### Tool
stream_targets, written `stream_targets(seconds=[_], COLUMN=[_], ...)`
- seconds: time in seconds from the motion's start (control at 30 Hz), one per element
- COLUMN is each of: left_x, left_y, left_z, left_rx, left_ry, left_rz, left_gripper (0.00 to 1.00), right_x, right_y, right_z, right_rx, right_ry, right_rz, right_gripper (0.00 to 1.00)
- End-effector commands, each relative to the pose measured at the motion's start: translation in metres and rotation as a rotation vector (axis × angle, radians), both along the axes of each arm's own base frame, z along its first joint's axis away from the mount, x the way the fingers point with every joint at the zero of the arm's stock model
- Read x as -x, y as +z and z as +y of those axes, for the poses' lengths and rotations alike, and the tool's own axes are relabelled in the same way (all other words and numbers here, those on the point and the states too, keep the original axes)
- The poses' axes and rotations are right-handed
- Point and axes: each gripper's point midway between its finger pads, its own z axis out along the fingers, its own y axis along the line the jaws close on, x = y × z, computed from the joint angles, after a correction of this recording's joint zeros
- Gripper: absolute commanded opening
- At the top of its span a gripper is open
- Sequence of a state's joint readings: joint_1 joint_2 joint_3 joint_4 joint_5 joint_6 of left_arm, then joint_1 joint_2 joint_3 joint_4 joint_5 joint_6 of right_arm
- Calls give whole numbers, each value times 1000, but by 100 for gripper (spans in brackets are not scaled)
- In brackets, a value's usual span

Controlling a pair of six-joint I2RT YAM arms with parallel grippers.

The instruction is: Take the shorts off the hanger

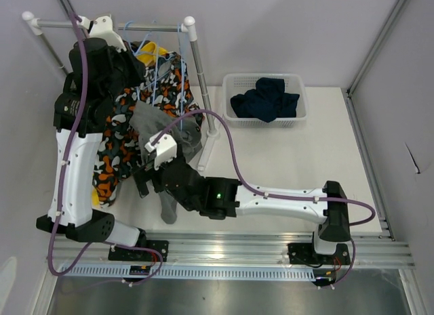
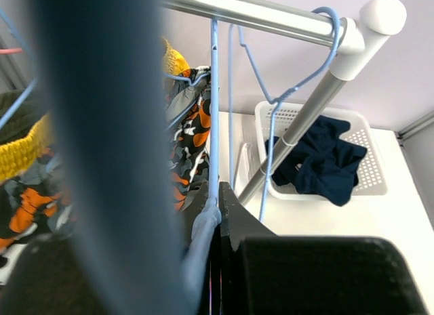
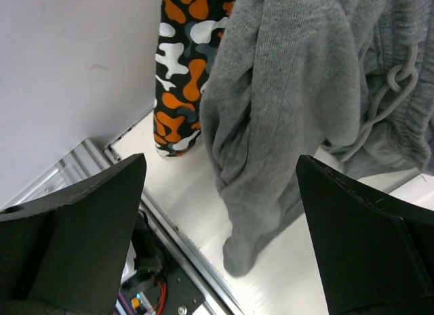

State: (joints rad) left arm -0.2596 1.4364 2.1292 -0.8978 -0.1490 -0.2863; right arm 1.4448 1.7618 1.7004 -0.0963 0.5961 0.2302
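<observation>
Shorts (image 1: pixel 152 122) hang on the rack (image 1: pixel 198 64) at the far left corner of the table (image 1: pixel 285 159); my right gripper (image 3: pixel 220 193) gapes wide, empty, before the grey pair (image 3: pixel 271 112); my left gripper (image 2: pixel 217 261) clamps a blue hanger (image 2: pixel 214 112)

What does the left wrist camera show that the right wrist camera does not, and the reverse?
Only the left wrist view shows the rail, the blue hangers, and the navy shorts in the white basket. Only the right wrist view plainly shows the grey shorts, with their drawstring, and the open right gripper. Both show the patterned shorts.
</observation>
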Motion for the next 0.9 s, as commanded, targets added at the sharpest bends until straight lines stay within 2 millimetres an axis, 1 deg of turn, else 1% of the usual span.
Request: stream_targets(seconds=[0.0, 0.03, 0.1, 0.13, 0.17, 0.2, 0.23, 0.27, 0.3, 0.33, 0.37, 0.4, 0.43, 0.47, 0.5, 0.53, 0.57, 0.6, 0.63, 0.67, 0.7, 0.73, 0.77, 0.83, 0.87], left_x=[32, 36, 49, 53, 57, 63, 68, 70, 74, 76, 77, 77, 76, 76, 74, 72, 68, 65, 64, 59, 59, 57, 58, 57, 63], left_y=[59, 61, 70, 70, 71, 75, 78, 80, 84, 86, 87, 89, 91, 93, 93, 93, 92, 94, 95, 92, 98, 98, 100, 97, 98], left_z=[-4, -4, -4, -4, -4, -4, -3, -2, 0, 3, 5, 7, 10, 12, 12, 15, 16, 17, 22, 23, 26, 28, 31, 30, 26], left_rx=[103, 110, 125, 126, 125, 129, 130, 129, 127, 120, 115, 110, 102, 100, 97, 87, 79, 74, 61, 49, 47, 39, 36, 40, 48], left_ry=[-47, -54, -69, -75, -83, -92, -92, -93, -88, -79, -69, -60, -44, -37, -31, -19, -9, 0, 27, 39, 49, 64, 80, 74, 47], left_rz=[-181, -180, -202, -197, -200, -209, -217, -223, -235, -246, -250, -258, -263, -270, -269, -270, -268, -275, -284, -278, -302, -303, -307, -289, -293], left_gripper=[0, 0, 0, 0, 0, 0, 0, 0, 0, 0, 0, 0, 0, 0, 0, 0, 0, 0, 0, 0, 0, 0, 0, 0, 0], right_x=[-14, -17, -27, -30, -33, -36, -36, -35, -33, -27, -22, -13, 3, 14, 25, 50, 63, 76, 87, 115, 125, 129, 145, 145, 139], right_y=[13, 17, 10, 1, -3, -8, -13, -18, -22, -24, -30, -35, -36, -53, -61, -69, -68, -85, -90, -88, -101, -103, -107, -105, -102], right_z=[9, 12, 10, 13, 14, 17, 19, 20, 22, 23, 23, 25, 26, 24, 21, 22, 16, 9, 4, -2, -11, -20, -27, -44, -54], right_rx=[-62, -88, -75, -69, -65, -64, -58, -50, -42, -40, -26, -21, -20, 15, 28, 29, 26, 61, 72, 71, 106, 108, 120, 138, 142], right_ry=[-93, -108, -163, -174, -182, -187, -185, -179, -171, -159, -152, -127, -91, -65, -53, -19, -2, 13, 14, 54, 57, 25, 39, 11, -35], right_rz=[-36, -45, -59, -60, -59, -56, -53, -50, -40, -33, -27, -10, -3, 8, 14, 31, 41, 47, 43, 37, 31, 30, 33, 39, 36], right_gripper=[100, 99, 99, 99, 99, 92, 82, 56, 39, 23, 0, 0, 0, 0, 0, 0, 0, 0, 0, 0, 0, 0, 0, 0, 0])
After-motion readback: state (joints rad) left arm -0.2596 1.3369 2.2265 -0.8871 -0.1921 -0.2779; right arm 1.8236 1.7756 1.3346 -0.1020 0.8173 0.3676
